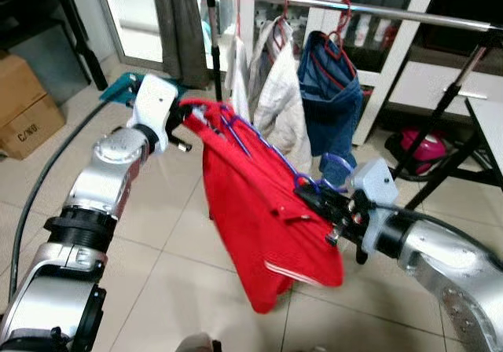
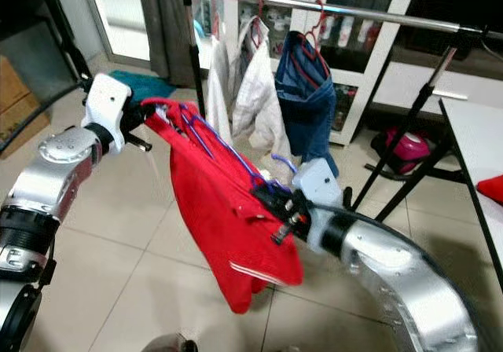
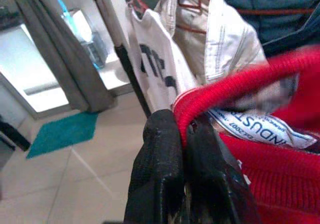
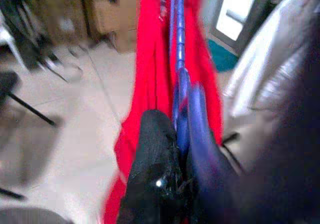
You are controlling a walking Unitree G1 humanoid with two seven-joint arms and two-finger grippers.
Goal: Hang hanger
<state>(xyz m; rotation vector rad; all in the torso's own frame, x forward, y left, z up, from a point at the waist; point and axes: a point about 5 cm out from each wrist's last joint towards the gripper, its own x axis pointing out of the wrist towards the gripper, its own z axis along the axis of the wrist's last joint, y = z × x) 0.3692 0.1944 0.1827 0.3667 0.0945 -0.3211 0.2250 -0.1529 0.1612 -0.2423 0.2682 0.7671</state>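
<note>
I see my left gripper (image 3: 187,149) clamped on the red garment (image 1: 259,218) collar (label visible at the wrist), my right gripper (image 4: 175,159) pinching the blue hanger (image 1: 271,152).

three hung garments (image 1: 330,100), one red garment (image 1: 259,218), one blue hanger (image 1: 263,144)

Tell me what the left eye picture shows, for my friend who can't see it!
Two silver robot arms hold a red shirt on a purple hanger between them, left gripper pinching the collar, right gripper gripping the hanger. Behind stands a clothes rail with white and blue clothes hanging.
</note>
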